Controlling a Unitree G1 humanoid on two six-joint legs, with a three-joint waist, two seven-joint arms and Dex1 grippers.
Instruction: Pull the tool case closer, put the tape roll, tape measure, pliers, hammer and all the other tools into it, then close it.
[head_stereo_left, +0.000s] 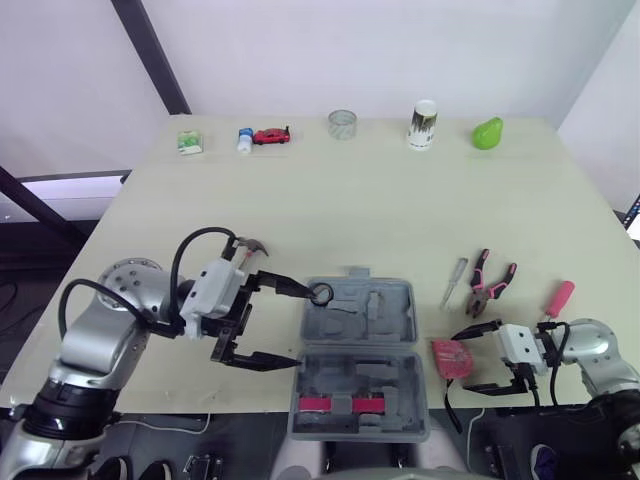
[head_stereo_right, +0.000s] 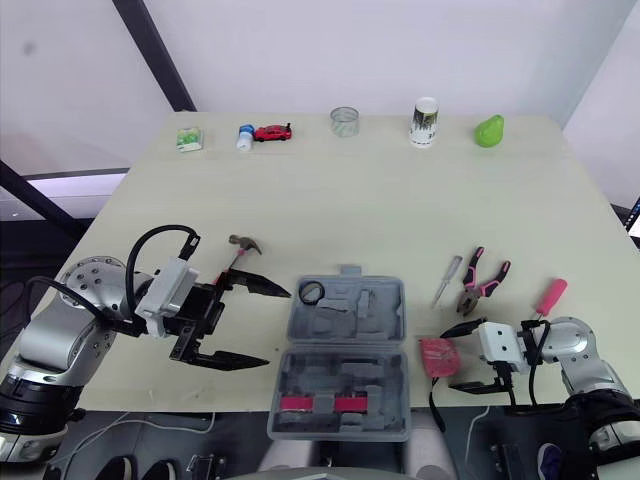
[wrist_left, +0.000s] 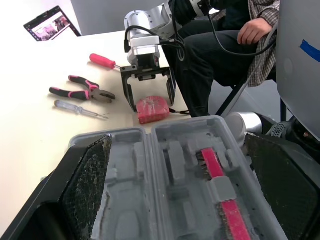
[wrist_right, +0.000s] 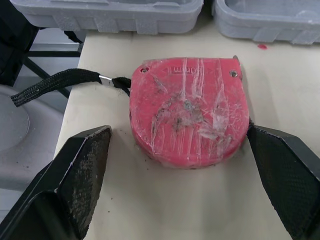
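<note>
Red tape measure (wrist_right: 189, 110) sits between spread-wide jaws of right end effector (head_stereo_left: 461, 362), ungripped

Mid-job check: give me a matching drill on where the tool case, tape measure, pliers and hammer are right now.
Things:
1. tool case
2. tape measure
3. pliers
4. hammer

Places or states:
A. between the open fingers of the right hand
B. beside the screwdriver, to the right of the case
C. lying open at the front edge of the table
D. on the table to the left of the case, just beyond the left hand

Pairs: 1-C, 2-A, 3-B, 4-D
</note>
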